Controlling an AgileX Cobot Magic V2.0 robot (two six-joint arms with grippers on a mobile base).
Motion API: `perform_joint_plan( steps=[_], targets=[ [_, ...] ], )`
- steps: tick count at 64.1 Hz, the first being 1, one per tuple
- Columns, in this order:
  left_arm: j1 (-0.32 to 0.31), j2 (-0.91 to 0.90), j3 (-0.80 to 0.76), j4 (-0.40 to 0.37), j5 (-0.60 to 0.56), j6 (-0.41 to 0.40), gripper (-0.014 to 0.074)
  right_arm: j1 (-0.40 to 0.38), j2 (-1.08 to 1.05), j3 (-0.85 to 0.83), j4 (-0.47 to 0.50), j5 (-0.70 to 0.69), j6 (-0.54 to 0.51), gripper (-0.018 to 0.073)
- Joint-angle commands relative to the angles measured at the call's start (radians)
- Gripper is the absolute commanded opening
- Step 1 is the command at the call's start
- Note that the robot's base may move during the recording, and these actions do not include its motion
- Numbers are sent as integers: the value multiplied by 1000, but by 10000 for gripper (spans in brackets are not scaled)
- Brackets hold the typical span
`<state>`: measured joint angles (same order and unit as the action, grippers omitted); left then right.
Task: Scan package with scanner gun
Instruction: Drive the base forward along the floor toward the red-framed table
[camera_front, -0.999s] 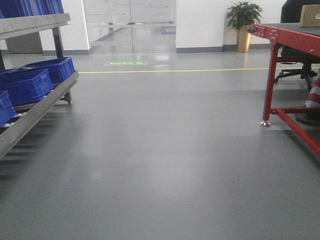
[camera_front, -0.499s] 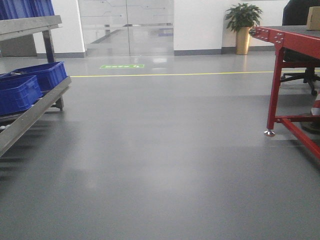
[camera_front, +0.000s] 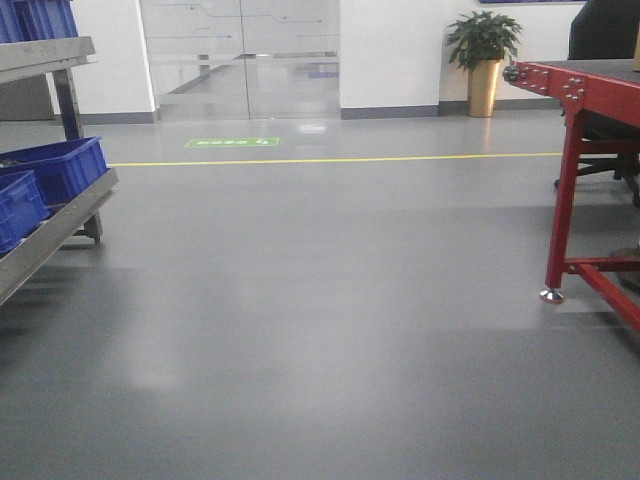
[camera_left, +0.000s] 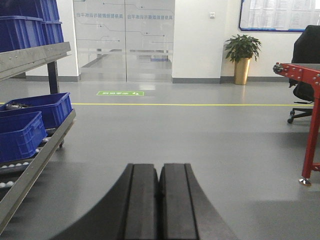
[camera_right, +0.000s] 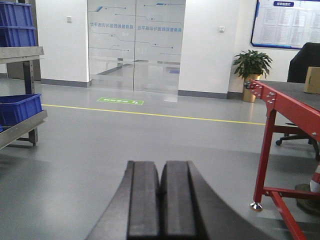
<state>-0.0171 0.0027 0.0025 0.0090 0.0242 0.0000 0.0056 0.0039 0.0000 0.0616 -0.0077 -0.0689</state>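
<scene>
Open grey floor (camera_front: 320, 320) runs wide between the metal rack (camera_front: 55, 225) of blue bins (camera_front: 60, 170) at the left and the leg and low brace of the red table (camera_front: 563, 180) at the right. The package (camera_right: 313, 80) sits on that tabletop, cut by the right wrist view's edge, so its long axis and facing cannot be told. The left gripper (camera_left: 159, 170) and right gripper (camera_right: 160, 167) are clenched pad to pad, holding nothing.
</scene>
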Motion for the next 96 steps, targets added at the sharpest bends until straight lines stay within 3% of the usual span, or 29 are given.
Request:
perform_joint_plan(
  steps=[1, 96],
  targets=[
    [-5, -3, -2, 3, -13, -6, -111, 5, -4, 0, 1, -22, 3, -168],
    [-5, -3, -2, 3, -13, -6, -111, 5, -4, 0, 1, -22, 3, -168]
  ],
)
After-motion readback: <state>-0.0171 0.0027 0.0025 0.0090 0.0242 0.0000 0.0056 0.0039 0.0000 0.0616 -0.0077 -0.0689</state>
